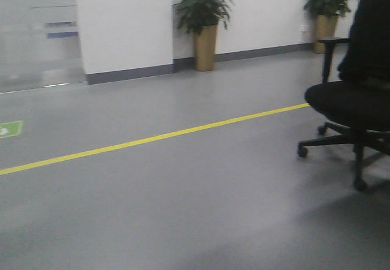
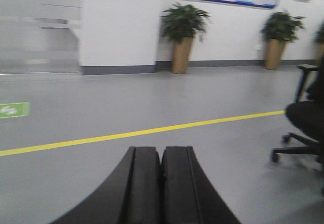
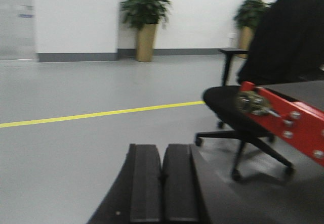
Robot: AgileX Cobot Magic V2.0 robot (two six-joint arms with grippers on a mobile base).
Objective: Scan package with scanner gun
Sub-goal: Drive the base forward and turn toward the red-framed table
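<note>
Nothing looks begun: neither package nor scanner shows in any view, so where they lie cannot be told. The left gripper (image 2: 162, 155) and right gripper (image 3: 163, 154) are both clenched, empty, facing open floor (image 1: 183, 191).

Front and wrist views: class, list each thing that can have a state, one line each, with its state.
Left gripper: fingers shut, empty.
Right gripper: fingers shut, empty.
Office chair: upright, nobody seated on it.
Potted plants: both upright.
Package, scanner gun: not in view.
</note>
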